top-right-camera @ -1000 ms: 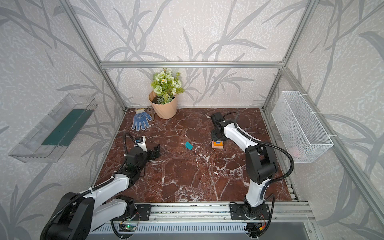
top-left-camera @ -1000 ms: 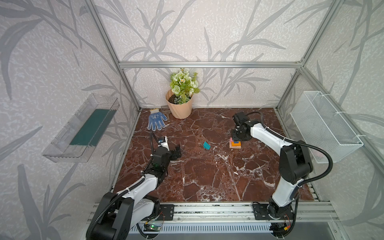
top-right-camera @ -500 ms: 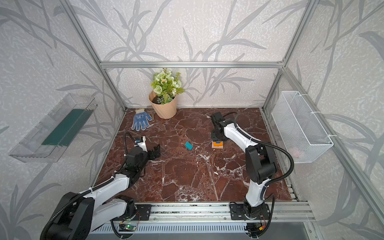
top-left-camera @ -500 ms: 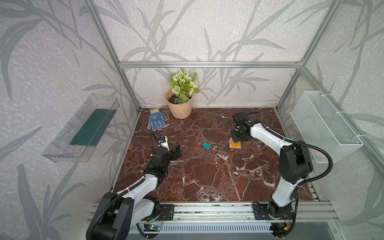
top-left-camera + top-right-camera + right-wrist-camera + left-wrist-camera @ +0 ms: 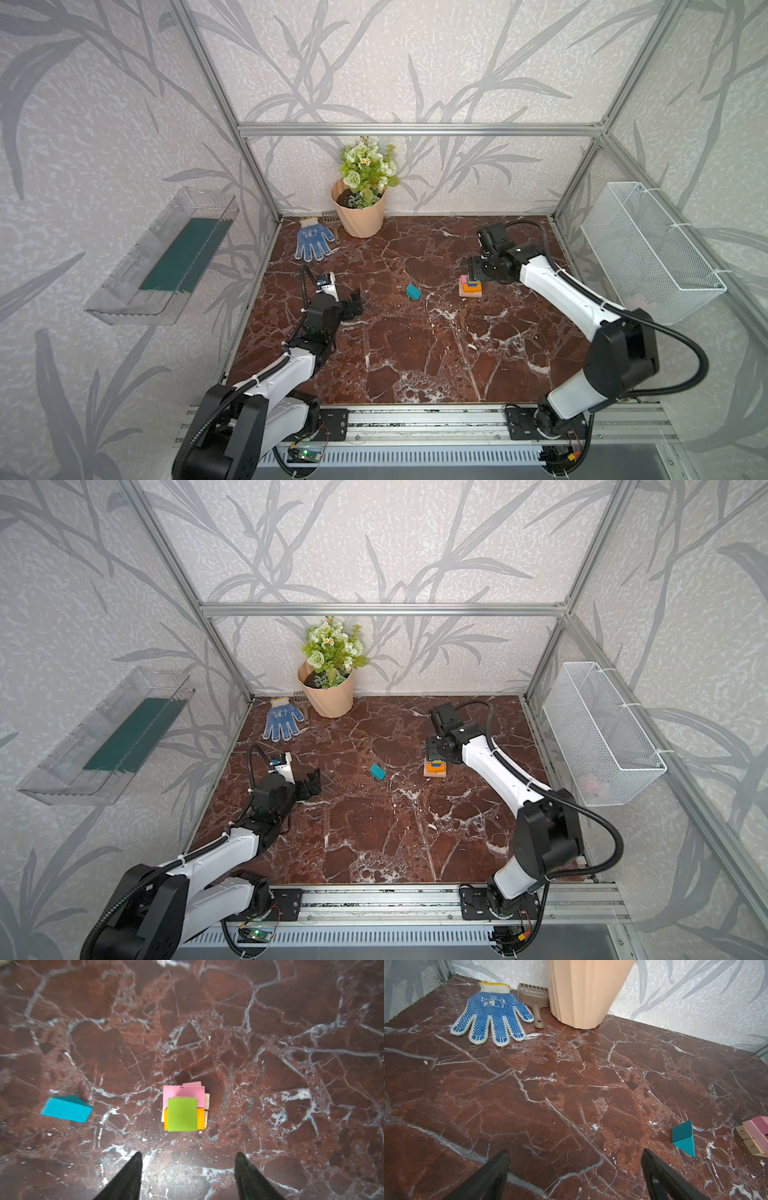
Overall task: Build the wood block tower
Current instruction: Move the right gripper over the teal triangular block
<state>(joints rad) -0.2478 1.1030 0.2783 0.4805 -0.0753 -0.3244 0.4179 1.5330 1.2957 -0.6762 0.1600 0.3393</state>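
The tower point(image 5: 470, 287) point(image 5: 434, 768) stands right of the floor's middle. In the right wrist view the tower point(image 5: 184, 1106) shows a plain-wood base, pink and orange bars, and a lime cube point(image 5: 182, 1114) on top. My right gripper point(image 5: 188, 1155) point(image 5: 473, 271) hangs just behind and above it, open, with nothing between its fingers. A loose teal block point(image 5: 413, 291) point(image 5: 377, 771) point(image 5: 66, 1108) point(image 5: 684, 1137) lies on the floor left of the tower. My left gripper point(image 5: 575, 1153) point(image 5: 353, 302) is open and empty over bare floor, far left of the teal block.
A peach flower pot point(image 5: 359, 216) stands at the back wall beside a blue dotted glove point(image 5: 312, 243) and a small beige scoop point(image 5: 534, 1001). A white wire basket point(image 5: 648, 249) hangs on the right wall. A clear tray point(image 5: 166, 257) hangs on the left wall.
My right gripper's jaws have opened above the tower, and the lime cube rests on the stack. The left arm has not moved.
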